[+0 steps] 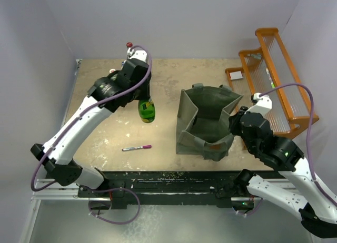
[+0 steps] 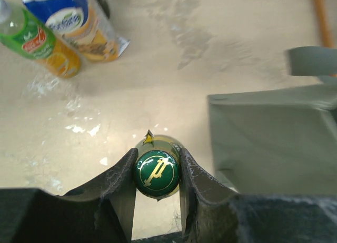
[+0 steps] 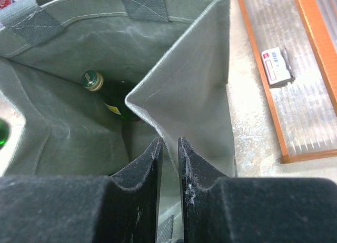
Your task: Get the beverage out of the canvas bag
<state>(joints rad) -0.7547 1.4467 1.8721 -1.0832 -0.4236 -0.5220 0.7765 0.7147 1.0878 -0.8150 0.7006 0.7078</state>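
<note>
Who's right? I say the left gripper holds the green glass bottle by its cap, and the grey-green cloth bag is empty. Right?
Not quite. The left gripper does hold the green glass bottle by its cap, but the grey-green cloth bag is not empty: the right wrist view shows a dark green, gold-capped bottle inside.

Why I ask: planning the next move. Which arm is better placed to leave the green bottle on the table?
Left. The left end effector grips the green bottle by its cap, outside the canvas bag, over the table; the right end effector has the bag's wall between its open fingers.
</note>
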